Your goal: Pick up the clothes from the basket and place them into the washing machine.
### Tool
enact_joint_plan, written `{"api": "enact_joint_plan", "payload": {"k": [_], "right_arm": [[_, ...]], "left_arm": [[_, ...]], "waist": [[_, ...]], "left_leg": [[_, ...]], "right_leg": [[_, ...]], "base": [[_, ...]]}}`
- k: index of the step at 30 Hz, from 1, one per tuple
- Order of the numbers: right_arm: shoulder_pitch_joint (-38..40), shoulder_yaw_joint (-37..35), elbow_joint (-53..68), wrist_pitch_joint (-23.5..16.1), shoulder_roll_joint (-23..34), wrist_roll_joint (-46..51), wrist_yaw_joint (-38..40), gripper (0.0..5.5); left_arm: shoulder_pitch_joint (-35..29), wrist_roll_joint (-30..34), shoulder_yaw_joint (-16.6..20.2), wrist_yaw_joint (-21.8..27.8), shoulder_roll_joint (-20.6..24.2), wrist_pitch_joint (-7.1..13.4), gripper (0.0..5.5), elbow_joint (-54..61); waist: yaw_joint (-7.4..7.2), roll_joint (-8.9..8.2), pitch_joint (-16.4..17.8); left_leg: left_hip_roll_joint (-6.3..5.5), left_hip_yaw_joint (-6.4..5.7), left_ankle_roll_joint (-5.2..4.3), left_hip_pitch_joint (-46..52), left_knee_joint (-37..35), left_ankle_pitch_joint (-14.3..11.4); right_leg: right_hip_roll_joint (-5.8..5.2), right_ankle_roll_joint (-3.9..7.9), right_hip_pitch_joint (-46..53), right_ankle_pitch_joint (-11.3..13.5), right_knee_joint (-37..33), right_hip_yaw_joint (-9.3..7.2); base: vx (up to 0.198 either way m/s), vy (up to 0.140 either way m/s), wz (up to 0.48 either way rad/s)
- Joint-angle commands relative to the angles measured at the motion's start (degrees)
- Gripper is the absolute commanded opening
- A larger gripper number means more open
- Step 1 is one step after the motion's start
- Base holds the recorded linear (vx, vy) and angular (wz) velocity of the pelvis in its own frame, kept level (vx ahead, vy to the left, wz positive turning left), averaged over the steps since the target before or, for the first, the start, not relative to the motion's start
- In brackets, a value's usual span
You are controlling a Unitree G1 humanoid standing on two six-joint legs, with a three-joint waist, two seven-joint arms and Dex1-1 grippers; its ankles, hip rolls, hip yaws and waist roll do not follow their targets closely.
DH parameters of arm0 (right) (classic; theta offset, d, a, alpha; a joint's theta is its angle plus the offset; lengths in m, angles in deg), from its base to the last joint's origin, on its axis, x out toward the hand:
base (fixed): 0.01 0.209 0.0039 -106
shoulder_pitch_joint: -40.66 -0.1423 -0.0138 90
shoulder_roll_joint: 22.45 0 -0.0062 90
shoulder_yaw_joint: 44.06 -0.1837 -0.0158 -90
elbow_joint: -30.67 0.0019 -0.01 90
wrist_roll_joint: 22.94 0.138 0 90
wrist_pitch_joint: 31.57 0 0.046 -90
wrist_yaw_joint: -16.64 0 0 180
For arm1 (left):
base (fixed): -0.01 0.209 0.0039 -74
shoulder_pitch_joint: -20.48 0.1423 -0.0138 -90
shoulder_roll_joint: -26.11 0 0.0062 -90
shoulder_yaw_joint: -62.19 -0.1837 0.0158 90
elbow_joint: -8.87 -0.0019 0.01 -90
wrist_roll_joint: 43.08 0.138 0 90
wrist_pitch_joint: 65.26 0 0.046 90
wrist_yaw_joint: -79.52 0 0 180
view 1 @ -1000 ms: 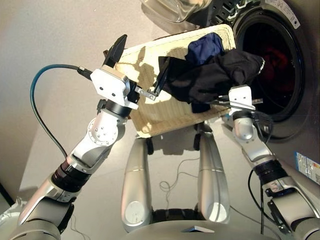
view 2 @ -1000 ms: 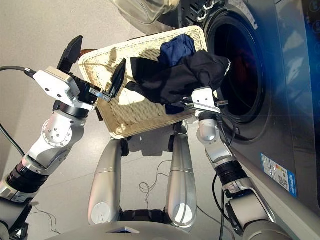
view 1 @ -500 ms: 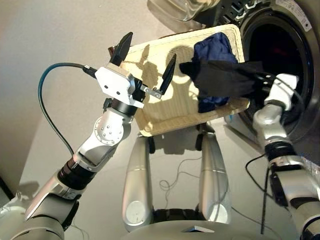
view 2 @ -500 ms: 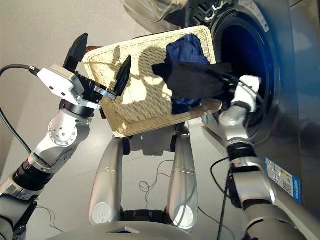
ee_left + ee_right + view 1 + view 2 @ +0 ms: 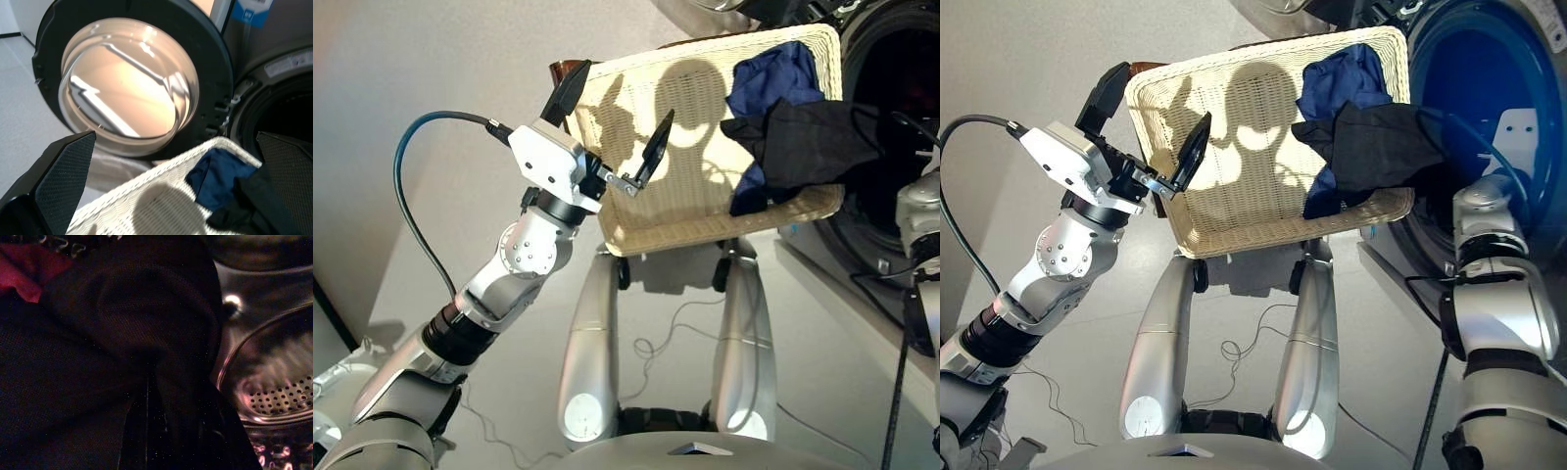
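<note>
The cream wicker basket (image 5: 685,186) lies ahead of me. The navy garment (image 5: 773,78) is bunched in its far right corner. The black garment (image 5: 813,142) hangs over the right rim and stretches towards the washing machine's drum mouth (image 5: 1489,98). My right arm (image 5: 1489,220) reaches into that mouth, and the gripper is hidden there. In the right wrist view the black garment (image 5: 122,347) fills the picture, gathered at the gripper. A red garment (image 5: 19,269) lies in the drum. My left gripper (image 5: 615,110) hovers open and empty over the basket's left part.
The round glass door (image 5: 127,83) stands swung open beyond the basket's far rim. The drum's perforated wall (image 5: 274,401) is close beside the held cloth. A blue cable (image 5: 406,186) loops from my left wrist. Thin cords (image 5: 675,323) lie on the floor under the basket.
My right gripper has travelled right, from the basket's near rim into the drum mouth, pulling the black garment with it. The view has shifted. The left gripper stays open over the basket.
</note>
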Motion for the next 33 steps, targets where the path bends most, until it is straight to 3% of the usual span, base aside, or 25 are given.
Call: {"api": "enact_joint_plan", "payload": {"k": [1, 6, 12, 21, 22, 23, 24, 33], "right_arm": [[-9.5, 6.0, 0.3, -1.1, 17.1, 1.5, 0.0, 0.0], [-11.9, 5.3, -1.7, -1.4, 20.0, 5.3, 1.4, 0.0], [-12.1, -1.2, -0.9, -3.4, 22.3, 12.6, 8.0, 0.0], [-10.0, -4.8, 3.9, -5.5, 22.6, 12.7, 13.2, 0.0], [-9.9, -5.1, 4.1, -5.7, 22.5, 12.6, 13.3, 0.41], [-9.7, -5.3, 4.2, -5.7, 22.5, 12.6, 13.3, 2.22], [-9.6, -5.8, 4.2, -6.1, 21.9, 14.0, 12.3, 5.5], [-5.0, -8.6, 4.2, -8.8, 16.8, 20.7, 6.0, 5.5]], "left_arm": [[1.6, -0.6, 2.2, 0.6, 0.2, 4.1, 5.5, 8.8], [2.5, -0.7, 3.0, 0.2, 1.2, 4.1, 5.5, 9.0], [3.3, -1.4, 4.9, -1.2, 1.4, 3.6, 5.5, 9.7], [3.1, -2.2, 5.2, -1.8, 0.4, 4.2, 5.5, 9.3], [3.0, -2.2, 5.1, -1.9, 0.4, 4.1, 5.5, 9.3], [3.0, -2.2, 5.1, -1.9, 0.5, 4.1, 5.5, 9.3], [3.0, -2.4, 5.2, -1.8, 0.5, 4.2, 5.5, 9.3], [3.2, -2.6, 6.0, -1.8, 0.2, 3.9, 5.5, 9.3]], "waist": [[-1.27, 2.43, -1.0], [-1.65, 2.43, -1.0], [-2.16, 2.5, -1.0], [-2.11, 2.59, -1.0], [-2.08, 2.64, -1.0], [-2.04, 2.61, -1.0], [-2.05, 2.76, -1.0], [-2.49, 2.38, -1.0]], "left_leg": [[1.25, -0.27, -3.24, 0.3, -1.6, 1.3], [1.42, -0.07, -3.38, -1.3, -0.2, 0.8], [1.28, -0.1, -3.29, -2.4, 0.6, 0.6], [1.39, 0.03, -3.1, -2.6, 2.0, -0.5], [1.43, 0.15, -3.06, -2.6, 2.0, -0.6], [1.43, 0.16, -3.05, -2.6, 2.0, -0.6], [1.4, 0.17, -2.9, -2.9, 1.9, -0.1], [1.65, 0.36, -2.77, -2.1, 2.0, -0.9]], "right_leg": [[1.51, 0.67, 1.9, -3.9, 1.8, -0.36], [1.35, 0.56, 0.0, -4.2, 3.3, -0.12], [1.39, 0.44, -1.5, -4.4, 4.4, 0.24], [1.51, 0.45, -2.0, -5.4, 5.9, 0.73], [1.48, 0.43, -2.1, -5.5, 6.0, 0.72], [1.47, 0.43, -2.1, -5.5, 6.1, 0.73], [1.47, 0.4, -2.3, -5.0, 5.9, 0.88], [1.82, 0.2, -1.5, -5.7, 6.1, 0.84]], "base": [[0.0, 0.0, 0.0], [0.0, 0.0, 0.0], [0.0, 0.0, 0.0], [0.0, 0.0, 0.0], [0.0, 0.0, 0.0], [0.0, 0.0, 0.0], [0.0, 0.0, 0.0], [0.0, 0.0, 0.0]]}}
